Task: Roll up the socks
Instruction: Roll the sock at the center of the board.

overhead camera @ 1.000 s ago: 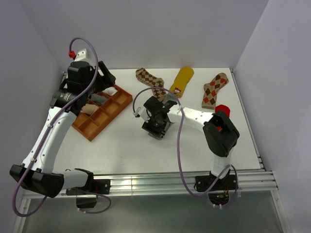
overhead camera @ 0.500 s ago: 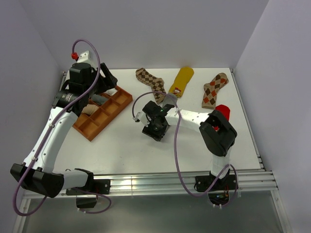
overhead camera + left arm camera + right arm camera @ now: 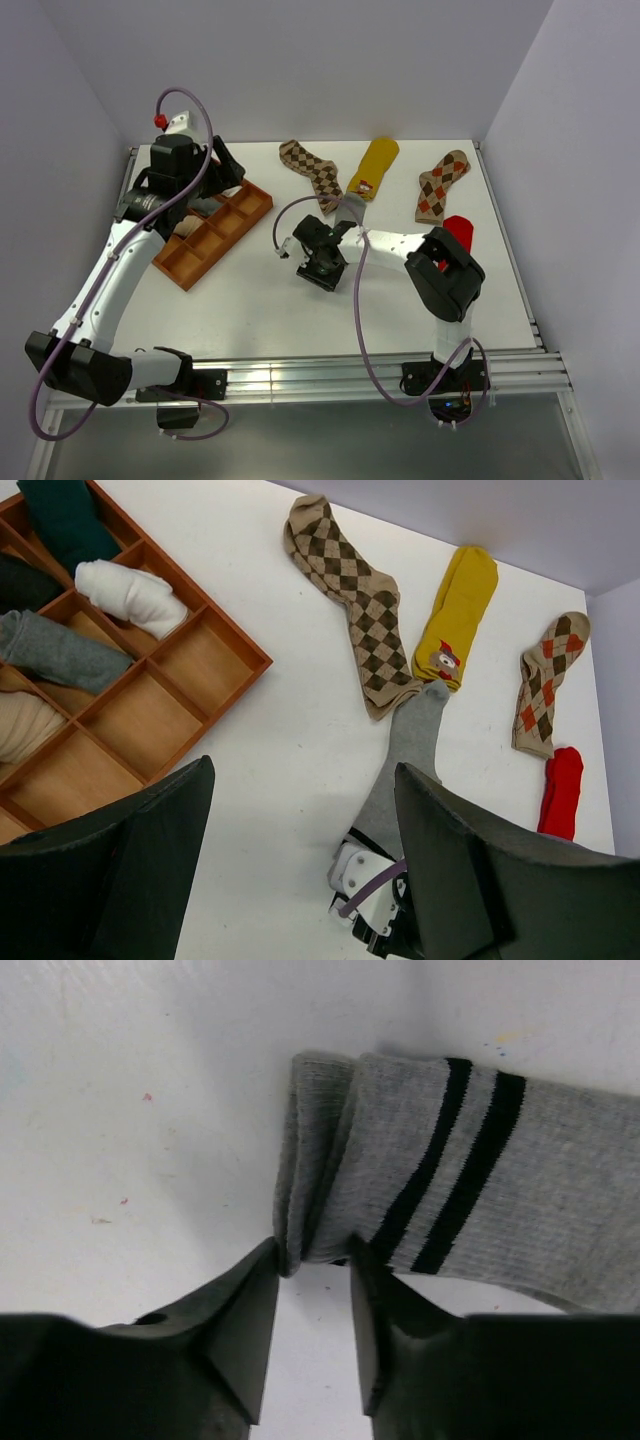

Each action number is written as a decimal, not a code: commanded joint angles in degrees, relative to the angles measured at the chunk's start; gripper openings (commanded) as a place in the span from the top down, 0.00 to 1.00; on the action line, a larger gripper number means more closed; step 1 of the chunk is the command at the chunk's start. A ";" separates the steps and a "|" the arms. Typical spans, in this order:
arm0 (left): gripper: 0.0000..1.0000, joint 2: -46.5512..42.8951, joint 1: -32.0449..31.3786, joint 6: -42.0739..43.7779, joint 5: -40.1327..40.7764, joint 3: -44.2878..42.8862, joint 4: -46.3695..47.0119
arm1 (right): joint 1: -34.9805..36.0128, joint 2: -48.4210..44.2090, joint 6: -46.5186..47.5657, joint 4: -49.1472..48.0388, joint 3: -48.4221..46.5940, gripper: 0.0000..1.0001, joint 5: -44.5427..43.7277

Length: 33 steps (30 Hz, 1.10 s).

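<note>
A grey sock with black stripes (image 3: 480, 1180) lies flat mid-table, also seen in the left wrist view (image 3: 405, 755). My right gripper (image 3: 312, 1272) is low on the table, jaws still closing at its folded cuff edge; it is also in the top view (image 3: 320, 265). My left gripper (image 3: 300, 880) is open and empty, held high over the orange tray (image 3: 258, 205). At the back lie two brown argyle socks (image 3: 312, 168) (image 3: 442, 185), a mustard yellow sock (image 3: 373, 165) and a red sock (image 3: 458, 228). No taupe sock with a red-striped cuff is identifiable.
The orange compartment tray (image 3: 240, 670) at the left holds rolled socks: white (image 3: 130, 595), grey (image 3: 55, 650), dark green (image 3: 65, 520) and beige (image 3: 20, 725). Walls close the back and both sides. The right arm's purple cable (image 3: 362, 320) loops over the table.
My right gripper has shifted a little toward the front at the grey sock's cuff. The left arm has come down slightly and stayed over the tray.
</note>
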State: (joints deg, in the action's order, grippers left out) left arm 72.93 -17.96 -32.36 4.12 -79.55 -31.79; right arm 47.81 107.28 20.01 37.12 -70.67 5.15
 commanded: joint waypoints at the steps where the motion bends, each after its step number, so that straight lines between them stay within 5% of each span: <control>1: 0.22 -0.15 -0.41 -0.60 -0.87 1.23 3.49 | 0.44 0.56 -0.85 -2.49 1.41 0.61 -1.54; 8: 0.24 0.55 -3.13 -2.88 1.76 5.54 7.26 | -2.28 -2.51 0.03 -0.74 1.59 0.74 4.50; 18: 0.40 -4.70 -9.99 -6.31 6.60 18.36 19.82 | -15.55 -3.93 8.36 16.02 -1.22 0.74 31.84; 33: 0.50 -5.35 -18.25 3.35 -7.45 37.00 48.83 | -30.14 12.42 19.10 36.70 -7.90 0.74 48.29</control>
State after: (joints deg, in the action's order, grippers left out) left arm 66.04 -34.68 -32.84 2.15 -43.90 6.74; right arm 19.64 119.39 36.97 67.72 -76.40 49.01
